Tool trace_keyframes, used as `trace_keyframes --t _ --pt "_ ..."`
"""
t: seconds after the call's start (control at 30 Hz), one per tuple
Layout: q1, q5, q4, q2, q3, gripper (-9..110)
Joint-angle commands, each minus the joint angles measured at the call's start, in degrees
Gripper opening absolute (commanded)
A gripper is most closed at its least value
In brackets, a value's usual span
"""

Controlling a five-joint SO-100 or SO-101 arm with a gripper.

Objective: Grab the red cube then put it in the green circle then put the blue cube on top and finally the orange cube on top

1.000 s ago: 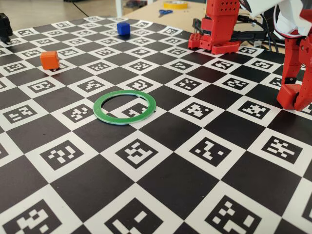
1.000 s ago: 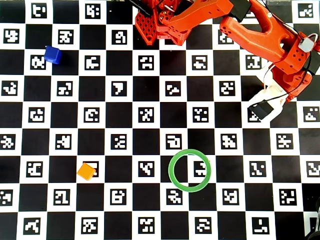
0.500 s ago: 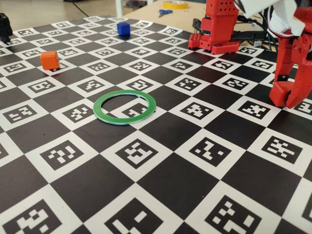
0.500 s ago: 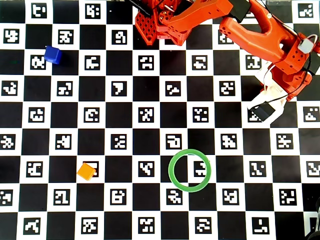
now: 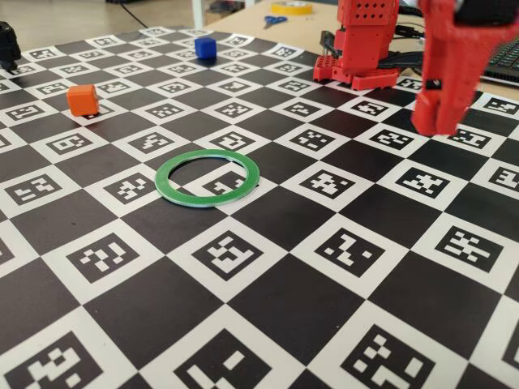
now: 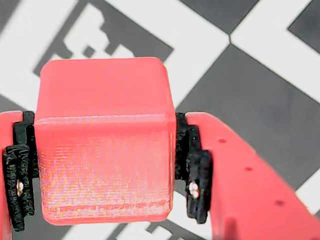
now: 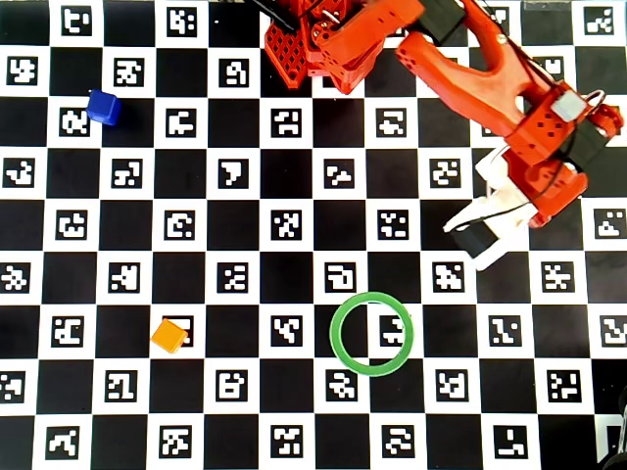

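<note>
In the wrist view my gripper (image 6: pixel 105 175) is shut on the red cube (image 6: pixel 102 125), whose sides sit pinched between the black pads (image 6: pixel 195 175). The cube hangs above the checkered mat. In the fixed view the gripper (image 5: pixel 434 117) is blurred and raised at the right, beyond the green circle (image 5: pixel 165 182); the red cube cannot be made out there. The overhead view shows the wrist (image 7: pixel 549 157) up and right of the green circle (image 7: pixel 336 333), which is empty. The blue cube (image 5: pixel 205 47) (image 7: pixel 103 107) and the orange cube (image 5: pixel 83 99) (image 7: pixel 169 336) rest on the mat, far from the ring.
The arm's red base (image 5: pixel 365 49) stands at the mat's far edge. Behind it lie scissors (image 5: pixel 274 20) and a yellow tape roll (image 5: pixel 292 6). A black object (image 5: pixel 6 44) sits at the far left edge.
The arm has lifted and swung left toward the ring, the gripper rising from near the mat at the right edge. Cubes on the mat and the ring have not moved.
</note>
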Motion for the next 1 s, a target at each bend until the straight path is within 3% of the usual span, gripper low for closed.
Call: trace_keyframes --t 0.0,0.4,0.97 --pt "6.77 -0.35 2.81 7.82 -4.92 6" --pt "20.74 0.0 10.46 5.27 -20.13 6" --pt "26.19 -0.79 13.71 -15.91 -42.45 6"
